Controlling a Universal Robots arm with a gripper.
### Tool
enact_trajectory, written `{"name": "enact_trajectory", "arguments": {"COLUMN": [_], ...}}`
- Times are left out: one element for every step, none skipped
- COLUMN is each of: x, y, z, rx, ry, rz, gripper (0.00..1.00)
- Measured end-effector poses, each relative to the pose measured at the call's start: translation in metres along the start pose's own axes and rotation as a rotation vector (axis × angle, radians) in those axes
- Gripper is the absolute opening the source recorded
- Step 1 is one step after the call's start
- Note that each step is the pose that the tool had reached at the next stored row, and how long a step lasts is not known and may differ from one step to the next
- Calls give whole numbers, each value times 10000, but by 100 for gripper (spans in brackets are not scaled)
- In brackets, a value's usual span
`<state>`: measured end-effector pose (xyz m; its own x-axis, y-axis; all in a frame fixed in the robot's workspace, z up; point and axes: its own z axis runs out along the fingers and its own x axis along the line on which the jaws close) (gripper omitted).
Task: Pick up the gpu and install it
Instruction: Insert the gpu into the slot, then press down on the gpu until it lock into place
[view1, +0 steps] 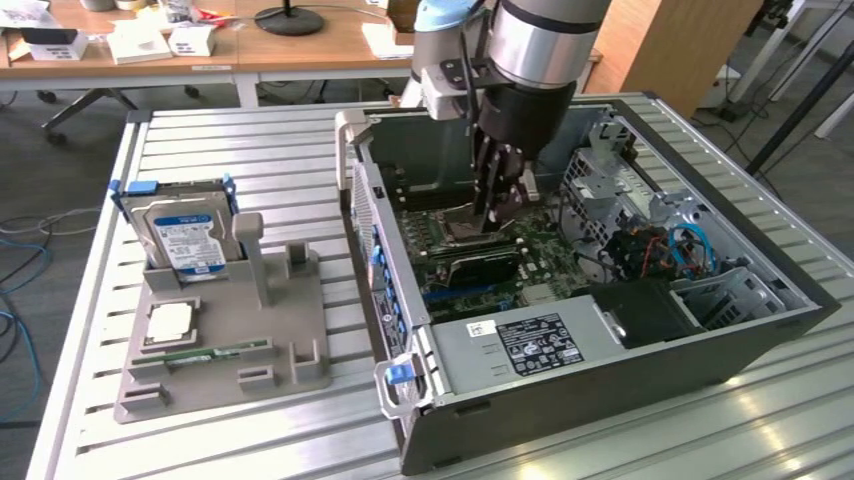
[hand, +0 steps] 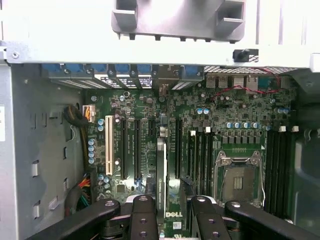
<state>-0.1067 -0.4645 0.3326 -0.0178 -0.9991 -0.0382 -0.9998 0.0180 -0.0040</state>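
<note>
1. Progress check: the gpu (hand: 161, 172) is already off the counter (view1: 254, 160) and inside the open PC case (view1: 721, 350), standing on edge over the motherboard (hand: 150, 105), so the pick-up part looks done.
2. Seating is what's left, as far as I can judge. The card sits right at the expansion slots (hand: 131, 145), but I can't tell if it's pushed home.
3. Tool (hand: 169, 205) is part open and not clamped on the gpu, with its fingers clear of the card's top edge.
4. Arm pose: it reaches steeply down into the case from above, wrist pointing at the board, next to the empty CPU socket (hand: 239, 175).
5. Over on the grey parts holder (view1: 220, 340), toward the exterior view's left, the blue-labelled hard drive (view1: 180, 235) sits upright in its stand.
</note>
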Motion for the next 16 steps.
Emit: {"name": "enact_trajectory", "arguments": {"x": [-1, -2, -3, -4, -5, -6, -7, -7, -7, -7, -7, -7, -7, -7, -7, -7], "y": [0, -1, -1, -1, -1, -1, -1, -1, -1, -1, -1, -1, -1, -1, -1, -1], "z": [-26, -53, -80, -106, -133, -159, -173, -173, -173, -173, -174, -173, -174, -173, -173, -173], "rx": [0, -1, 0, 0, -1, -1, -1, 0, 0, 0, -1, 0, 0, 0, -1, 0], "ry": [0, 0, 0, 1, 1, 1, 2, 0, -1, 0, 1, 1, 1, 1, 0, 0], "rz": [-1, 0, 0, 0, 0, 0, -1, 0, -1, -1, -1, 0, 0, 0, 0, 0], "gripper": [33, 33, 33, 33, 33, 33, 33, 33, 33, 33, 33, 33, 33, 33, 33, 33]}}
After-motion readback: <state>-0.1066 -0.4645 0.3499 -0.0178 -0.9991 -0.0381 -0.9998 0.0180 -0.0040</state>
